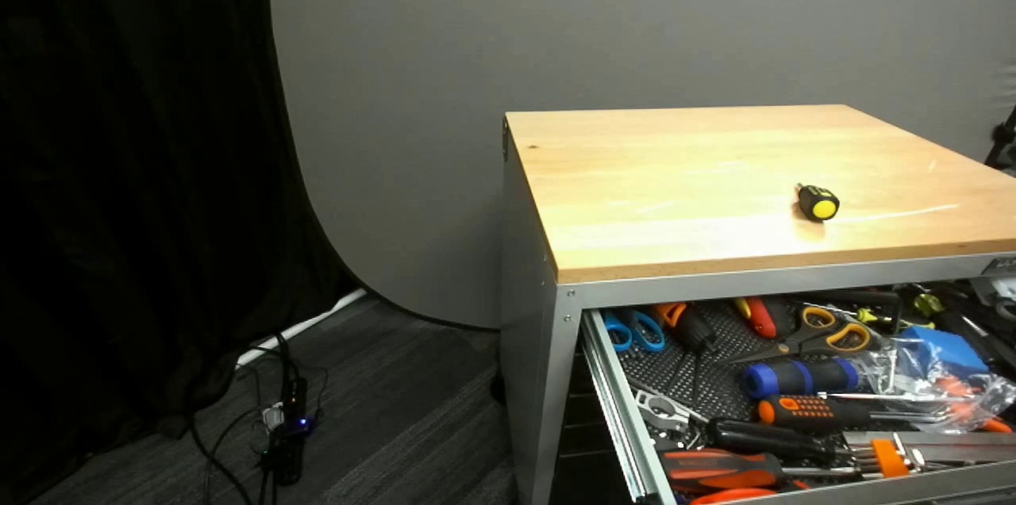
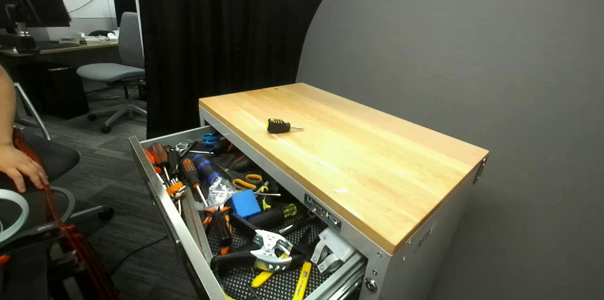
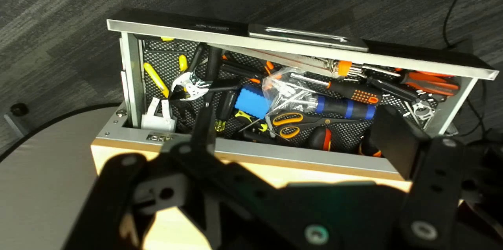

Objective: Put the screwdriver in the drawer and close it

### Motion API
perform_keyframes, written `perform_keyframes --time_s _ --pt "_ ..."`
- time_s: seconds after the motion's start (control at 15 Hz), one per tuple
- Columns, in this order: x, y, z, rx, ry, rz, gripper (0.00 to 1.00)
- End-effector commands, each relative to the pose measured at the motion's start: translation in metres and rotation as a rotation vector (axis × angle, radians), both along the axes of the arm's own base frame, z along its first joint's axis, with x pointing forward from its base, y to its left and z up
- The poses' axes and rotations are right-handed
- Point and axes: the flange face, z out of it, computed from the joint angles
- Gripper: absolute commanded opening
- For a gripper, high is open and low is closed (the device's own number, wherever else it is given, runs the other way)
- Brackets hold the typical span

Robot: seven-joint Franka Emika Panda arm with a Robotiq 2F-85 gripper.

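The small yellow-and-black screwdriver lies on its side on the wooden tabletop, in both exterior views (image 1: 817,204) (image 2: 279,126). In the wrist view it does not show; my gripper's body hides part of the tabletop there. The drawer (image 2: 163,210) is pulled out and full of tools; its side rail (image 1: 627,418) shows in an exterior view. In the wrist view its front edge (image 3: 235,40) and silver bar handle (image 3: 306,34) show beyond my gripper. My gripper (image 3: 297,114) is open and empty, its fingers wide apart above the tabletop edge and drawer. It is in only the second exterior view, at the top-left corner.
The wooden tabletop (image 1: 675,171) (image 2: 358,149) tops the grey metal cabinet. Scissors (image 3: 289,124), a blue block (image 3: 251,102) and a clamp (image 3: 192,87) lie in the drawer. A person's hand (image 2: 21,165) is beyond the drawer front. Grey panel (image 2: 472,54) and black curtain stand behind.
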Motion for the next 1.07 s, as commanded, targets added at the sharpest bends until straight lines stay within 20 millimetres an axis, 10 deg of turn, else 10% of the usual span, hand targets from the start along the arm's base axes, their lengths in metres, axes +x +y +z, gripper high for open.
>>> perform_keyframes --time_s 0.0,0.33,1.0 --pt "0.032 0.073 -0.014 -0.06 -0.023 -0.004 1.0" --pt "0.088 0.144 -0.037 -0.143 -0.05 -0.034 1.0" --pt "0.235 0.166 -0.099 -0.109 0.029 -0.181 1.0"
